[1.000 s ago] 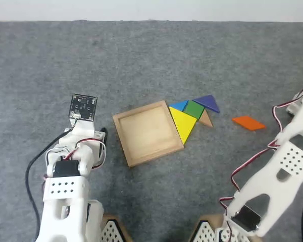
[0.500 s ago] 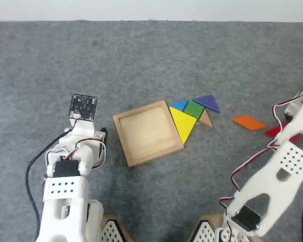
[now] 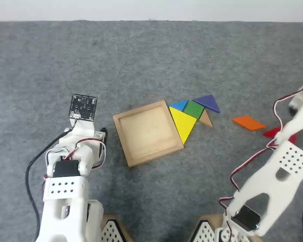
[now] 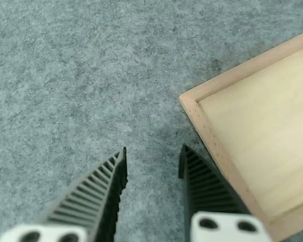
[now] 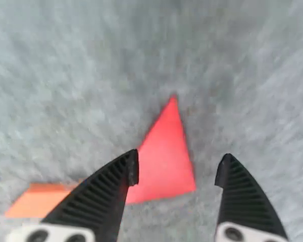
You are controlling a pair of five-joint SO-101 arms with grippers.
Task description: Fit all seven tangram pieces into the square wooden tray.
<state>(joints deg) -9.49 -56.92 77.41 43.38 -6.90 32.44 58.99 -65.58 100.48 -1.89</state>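
At the table's right side, over grey carpet (image 3: 141,60), right gripper (image 5: 179,160) hangs with jaws spread wide, gripping nothing. Red triangle (image 5: 164,156) lies flat between the two fingers. Its sharp tip points ahead, away from the wrist, and its long axis runs roughly parallel to the jaws. Orange parallelogram (image 3: 248,122) sits just beside the triangle's broad end; in the high view its long axis runs left to right, slightly tilted.

Left gripper (image 4: 153,154): jaws parted, empty, low over carpet just beside a corner of the square wooden tray (image 4: 192,106).

Yellow triangle (image 3: 183,123) has its long edge along the tray's right rim. Blue triangle (image 3: 179,106), green square (image 3: 194,109), purple triangle (image 3: 207,103) and tan triangle (image 3: 206,119) cluster against it.
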